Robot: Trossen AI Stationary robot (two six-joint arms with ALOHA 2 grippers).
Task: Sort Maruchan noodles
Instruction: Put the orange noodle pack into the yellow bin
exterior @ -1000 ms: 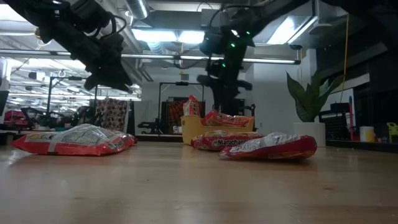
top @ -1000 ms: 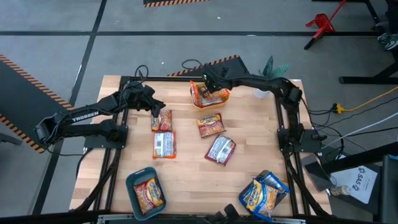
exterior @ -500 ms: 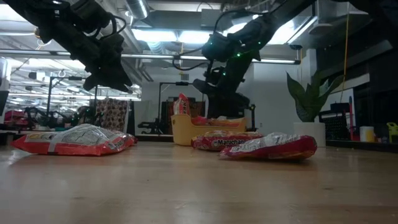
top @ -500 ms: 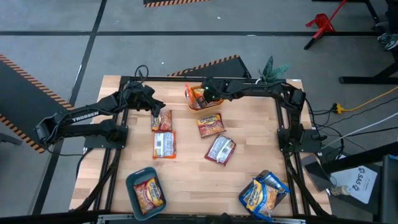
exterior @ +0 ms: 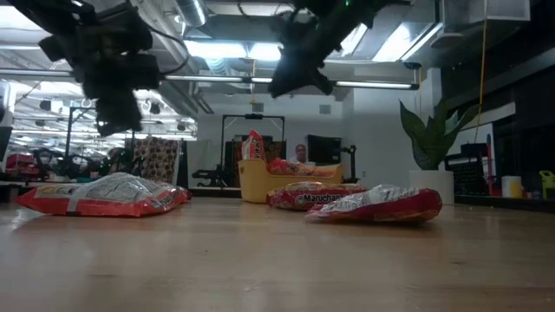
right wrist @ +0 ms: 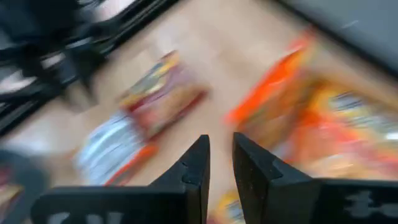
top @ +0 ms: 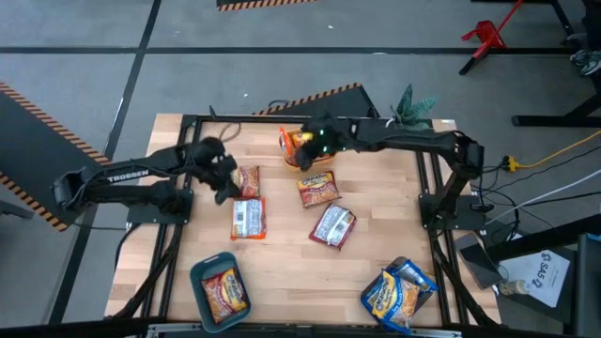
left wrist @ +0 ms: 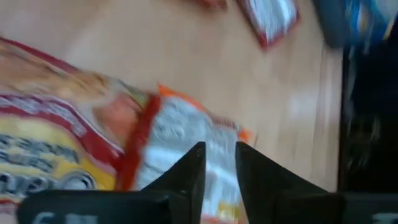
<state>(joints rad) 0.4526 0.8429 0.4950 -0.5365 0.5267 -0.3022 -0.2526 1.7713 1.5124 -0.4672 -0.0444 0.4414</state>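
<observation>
Four Maruchan packets lie flat on the wooden table: a red-yellow one (top: 247, 180), a silver-backed one (top: 248, 219), another red-yellow one (top: 317, 188) and a red-silver one (top: 332, 225). An orange-yellow bin (top: 297, 150) at the far middle holds more packets. My left gripper (top: 225, 183) hangs shut and empty above the table, just left of the first two packets, which show below it in the left wrist view (left wrist: 56, 143) (left wrist: 180, 137). My right gripper (top: 310, 143) is shut and empty, raised above the orange bin (exterior: 260, 182).
A teal bin (top: 219, 289) with a red packet stands at the near left. A grey bin (top: 399, 293) with blue packets stands at the near right. A potted plant (top: 409, 101) stands at the far right corner. Bare wood lies between the packets and the near edge.
My right gripper went down to the orange bin, and the bin slid a little toward the table's left; the gripper has since risen well above it. My left gripper has moved toward the near-left and turned to point more steeply down.
</observation>
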